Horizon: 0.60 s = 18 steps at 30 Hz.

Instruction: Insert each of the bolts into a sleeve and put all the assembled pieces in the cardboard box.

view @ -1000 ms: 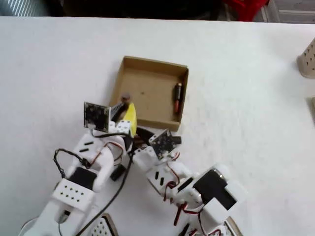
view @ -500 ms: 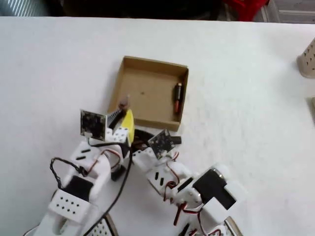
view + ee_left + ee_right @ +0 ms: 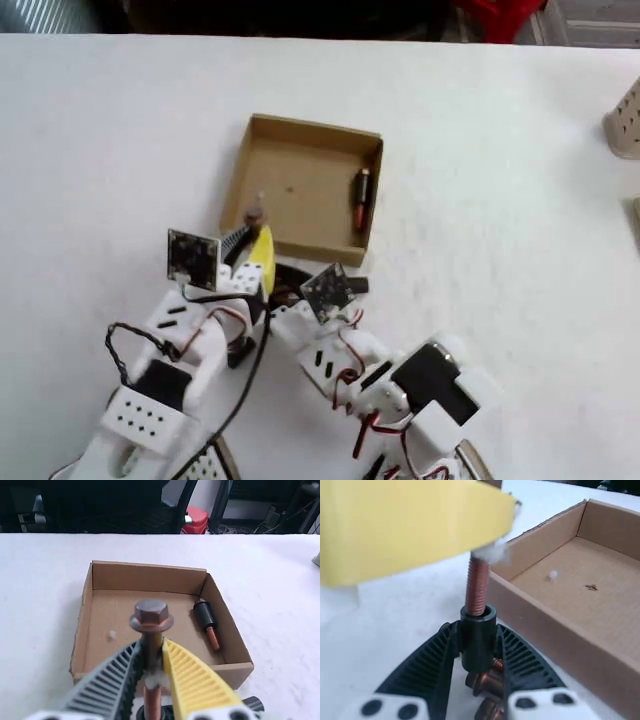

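Note:
My left gripper (image 3: 152, 657) is shut on a copper bolt (image 3: 150, 625), held upright with its hex head on top, just outside the near wall of the cardboard box (image 3: 150, 575). My right gripper (image 3: 477, 647) is shut on a black sleeve (image 3: 477, 632); the bolt's threaded shank (image 3: 477, 585) enters the sleeve's top opening. In the high view the bolt (image 3: 254, 213) stands at the box's (image 3: 262, 128) near-left edge above the yellow finger (image 3: 262, 248). One assembled bolt and sleeve (image 3: 360, 198) lies inside the box by its right wall, also seen as the black-sleeved bolt (image 3: 206, 622).
More copper bolts (image 3: 487, 690) lie on the table under the right gripper. Both arms crowd the table in front of the box. A pale object (image 3: 625, 120) stands at the right edge. White table (image 3: 500, 250) lies open to the right of the box.
The left arm drew back and slightly left half a second ago, then shifted slightly right; the bolt stays at the box's near-left edge. The right arm has not moved.

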### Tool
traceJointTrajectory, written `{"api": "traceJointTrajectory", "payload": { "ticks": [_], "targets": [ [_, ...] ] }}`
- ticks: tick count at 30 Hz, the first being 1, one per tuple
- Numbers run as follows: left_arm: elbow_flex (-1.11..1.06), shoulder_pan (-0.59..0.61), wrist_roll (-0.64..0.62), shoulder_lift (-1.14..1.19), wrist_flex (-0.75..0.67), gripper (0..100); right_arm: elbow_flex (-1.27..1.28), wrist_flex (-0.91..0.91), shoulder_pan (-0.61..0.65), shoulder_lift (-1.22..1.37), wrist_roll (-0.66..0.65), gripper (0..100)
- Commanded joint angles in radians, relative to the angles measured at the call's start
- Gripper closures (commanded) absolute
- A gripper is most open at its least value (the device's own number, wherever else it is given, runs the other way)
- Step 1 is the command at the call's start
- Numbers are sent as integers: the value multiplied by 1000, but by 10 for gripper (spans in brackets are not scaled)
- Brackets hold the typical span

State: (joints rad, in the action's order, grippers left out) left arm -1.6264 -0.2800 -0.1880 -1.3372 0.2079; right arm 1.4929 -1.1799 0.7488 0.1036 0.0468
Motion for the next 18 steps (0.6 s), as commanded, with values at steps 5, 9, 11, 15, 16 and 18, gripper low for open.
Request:
{"api": "traceJointTrajectory", "payload": {
  "ticks": [5, 9, 11, 15, 16, 18],
  "targets": [
    [11, -25, 5, -28, -28, 979, -37, -21, -12, -10, -11, 983],
    [11, -30, 5, -12, -28, 979, -9, -94, -12, -7, -11, 983],
    [23, -30, 5, 38, -35, 979, -8, -99, -12, -7, -11, 983],
    [103, -24, -2, 188, -41, 979, -6, -97, -12, -7, -11, 983],
    [120, -21, -15, 228, -43, 979, -6, -97, -12, -7, -11, 983],
    [143, 5, -28, 298, -95, 979, -5, -97, -13, -7, -12, 983]
  ]
}}
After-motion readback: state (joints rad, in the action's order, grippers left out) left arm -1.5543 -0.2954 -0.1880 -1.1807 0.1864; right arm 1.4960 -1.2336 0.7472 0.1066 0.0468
